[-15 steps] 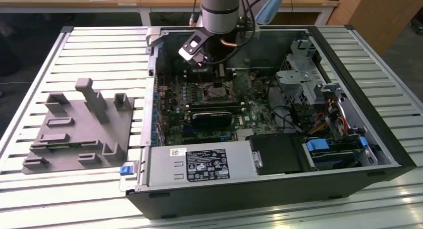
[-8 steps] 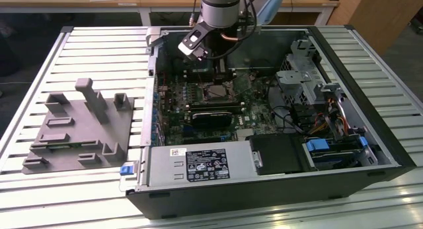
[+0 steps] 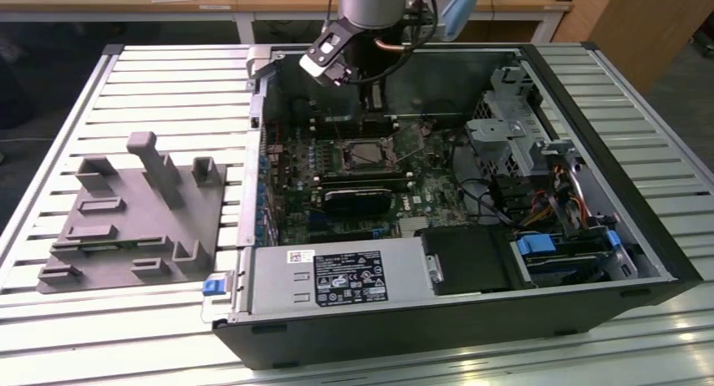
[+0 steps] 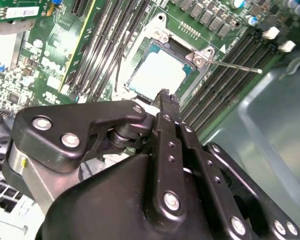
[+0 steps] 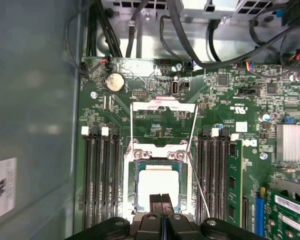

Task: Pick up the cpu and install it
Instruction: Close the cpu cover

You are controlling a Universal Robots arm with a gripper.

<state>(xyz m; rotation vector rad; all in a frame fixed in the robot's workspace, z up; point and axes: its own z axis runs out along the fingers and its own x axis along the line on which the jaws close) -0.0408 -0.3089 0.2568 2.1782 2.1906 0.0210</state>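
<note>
The cpu [image 5: 159,182], a pale silver square, lies flat inside the motherboard socket [image 5: 127,170]; I also see the cpu [image 4: 157,72] in the second wrist view and, small, the cpu [image 3: 366,154] in the exterior view. The socket's load plate [image 5: 162,106] stands flipped up, with its thin wire lever [image 4: 235,65] swung out. My gripper [image 5: 161,202] hangs just above the chip's near edge, its two black fingertips [image 4: 165,97] pressed together with nothing between them. In the exterior view the gripper [image 3: 369,89] reaches down into the open case.
Memory slots [image 5: 100,175] flank the socket on both sides. Black cables [image 5: 190,45] run along the case wall. A grey holder block [image 3: 145,210] stands on the slatted table at the exterior view's left. The power supply [image 3: 334,277] and drive cage [image 3: 502,144] crowd the case.
</note>
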